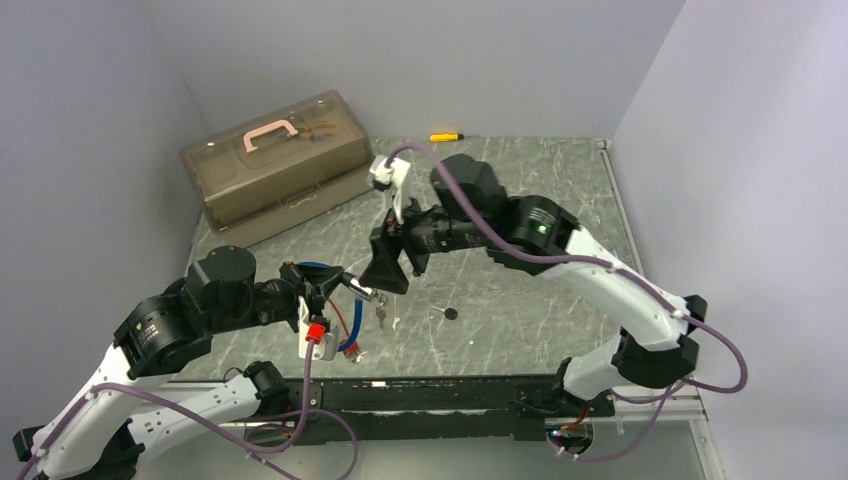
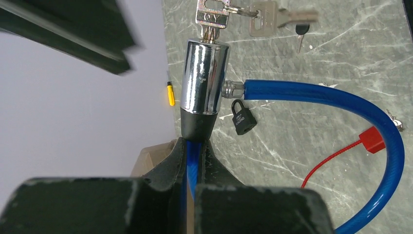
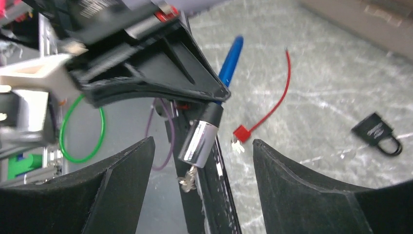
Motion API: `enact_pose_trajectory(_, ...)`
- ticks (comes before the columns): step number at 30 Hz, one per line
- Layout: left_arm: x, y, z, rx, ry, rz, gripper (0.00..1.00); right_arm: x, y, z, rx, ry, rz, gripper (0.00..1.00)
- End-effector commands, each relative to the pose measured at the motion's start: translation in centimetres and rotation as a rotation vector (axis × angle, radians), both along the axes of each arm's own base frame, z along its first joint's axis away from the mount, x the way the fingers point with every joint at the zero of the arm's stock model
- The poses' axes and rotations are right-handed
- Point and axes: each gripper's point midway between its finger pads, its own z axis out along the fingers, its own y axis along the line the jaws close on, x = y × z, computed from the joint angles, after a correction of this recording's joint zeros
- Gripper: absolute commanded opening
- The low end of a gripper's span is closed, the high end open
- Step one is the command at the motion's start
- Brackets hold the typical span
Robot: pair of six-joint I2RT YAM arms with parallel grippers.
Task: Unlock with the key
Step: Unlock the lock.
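A blue cable lock (image 2: 341,97) ends in a chrome cylinder (image 2: 204,78). The key (image 2: 212,17) is stuck in the cylinder's far end, with spare keys (image 2: 272,17) on its ring. The cable's metal tip (image 2: 233,89) sits in the cylinder's side. My left gripper (image 2: 194,146) is shut on the blue cable just below the cylinder, holding it off the table. My right gripper (image 3: 202,141) is open. Its fingers (image 3: 122,180) stand wide on either side of the cylinder (image 3: 197,141) and the hanging key (image 3: 187,181), touching neither. From above, both grippers (image 1: 335,280) (image 1: 385,275) meet near the front left.
A small black padlock (image 2: 242,118) lies on the marble tabletop (image 1: 520,190). A red tag on a red wire (image 2: 372,139) lies by the cable loop. A tan plastic toolbox (image 1: 275,160) stands at the back left, and a yellow screwdriver (image 1: 445,136) at the back edge.
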Motion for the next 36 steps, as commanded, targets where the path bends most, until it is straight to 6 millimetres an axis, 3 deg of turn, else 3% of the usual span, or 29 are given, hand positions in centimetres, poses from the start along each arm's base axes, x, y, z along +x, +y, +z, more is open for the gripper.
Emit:
enact_pose_trajectory(1, 0.5, -0.8, 3.0, -0.112, -0.05, 0.008, 0.0, -0.4, 0.6, -3.5, -0.109, 0.057, 0.043, 0.76)
enact_pose_trajectory(8, 1.0, -0.7, 2.9, -0.1, -0.089, 0.016, 0.0, -0.6, 1.7, -4.1, -0.122, 0.093, 0.071, 0.71)
enact_pose_trajectory(15, 1.9, -0.5, 3.2, -0.099, -0.142, 0.048, 0.0, -0.7, 2.3, -5.9, -0.175, 0.147, 0.083, 0.5)
enact_pose_trajectory(21, 2.1, -0.5, 3.6, -0.105, -0.162, 0.055, 0.0, -0.1, 2.5, -7.5, -0.258, 0.169, 0.064, 0.47)
enact_pose_trajectory(26, 1.2, -0.3, 3.3, -0.102, -0.134, 0.026, 0.01, 1.7, 2.1, -6.0, -0.229, 0.08, -0.028, 0.08)
enact_pose_trajectory(27, 0.9, -0.3, 3.2, -0.101, -0.119, 0.019, 0.08, 2.0, 1.8, -5.6, -0.221, 0.055, -0.041, 0.06)
enact_pose_trajectory(29, 0.2, -0.3, 2.9, -0.111, -0.066, 0.004, 0.35, 2.0, 1.4, -4.9, -0.204, 0.008, -0.041, 0.0)
enact_pose_trajectory(32, -0.7, -0.4, 2.8, -0.156, 0.04, 0.009, 0.74, 1.5, 0.8, -3.9, -0.176, -0.067, -0.008, 0.0)
enact_pose_trajectory(36, -1.5, -0.6, 2.9, -0.224, 0.163, 0.034, 0.91, 0.3, 0.5, -3.7, -0.181, -0.118, 0.034, 0.0)
